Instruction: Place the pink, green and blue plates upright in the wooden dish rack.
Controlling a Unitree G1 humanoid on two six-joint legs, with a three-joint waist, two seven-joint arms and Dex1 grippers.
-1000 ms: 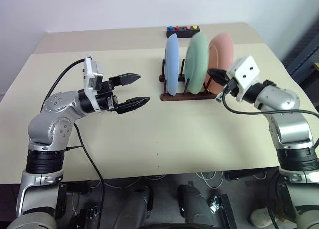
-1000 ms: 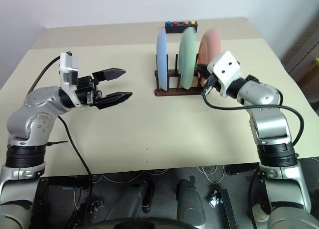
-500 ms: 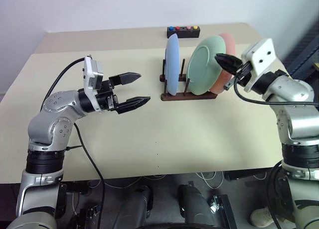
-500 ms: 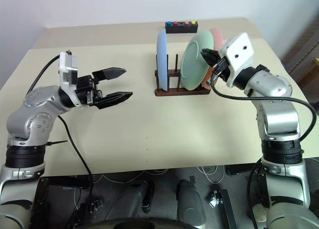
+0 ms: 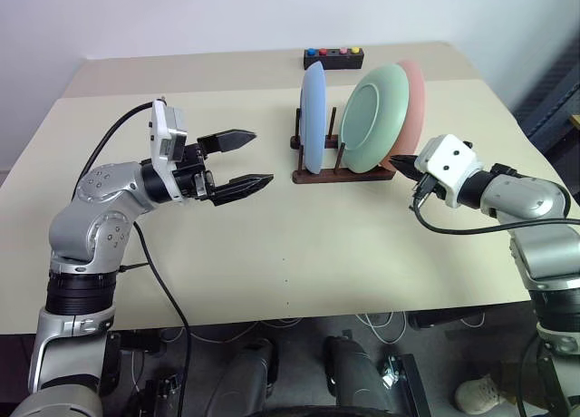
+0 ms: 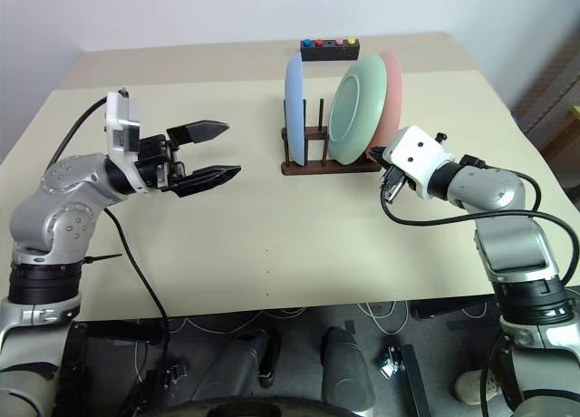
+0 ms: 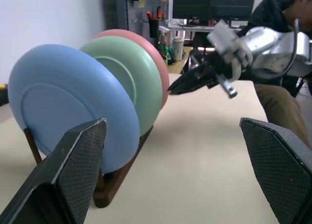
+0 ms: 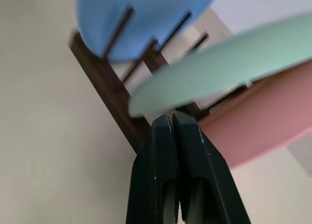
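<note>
Head views
Rack: the wooden dish rack (image 5: 337, 172) stands in the upper middle of the frame on the beige table (image 5: 272, 254), its thin pegs upright.
Blue plate: the blue plate (image 5: 312, 118) stands on edge at the rack's left end, nearly vertical.
Green plate: the green plate (image 5: 378, 118) sits right of the blue one, tilted back to the right, face turned toward the camera.
Pink plate: the pink plate (image 5: 415, 104) is just behind the green plate, which leans against it.
Button box: a small black box with coloured buttons (image 5: 333, 56) lies at the far table edge, behind the rack.
Left gripper: the left gripper (image 5: 240, 160) hovers at middle left, pointing right toward the rack, fingers spread wide, nothing between them, well apart from the plates.
Right gripper: the right gripper (image 5: 400, 161) is at middle right, low, just beside the rack's right end, near the pink plate's lower edge; fingers pressed together, empty.

Left wrist view
Plates: blue, green and pink in a row at left, all in the rack.
Own fingers: far apart at both lower corners.
Other arm: right gripper tip near the pink plate's rim.
Person: a seated person (image 7: 282, 63) at far right.

Right wrist view
Own fingers: the fingers (image 8: 163, 156) are closed against each other, tips at the rack's base rail under the green plate's edge; contact cannot be told.
</note>
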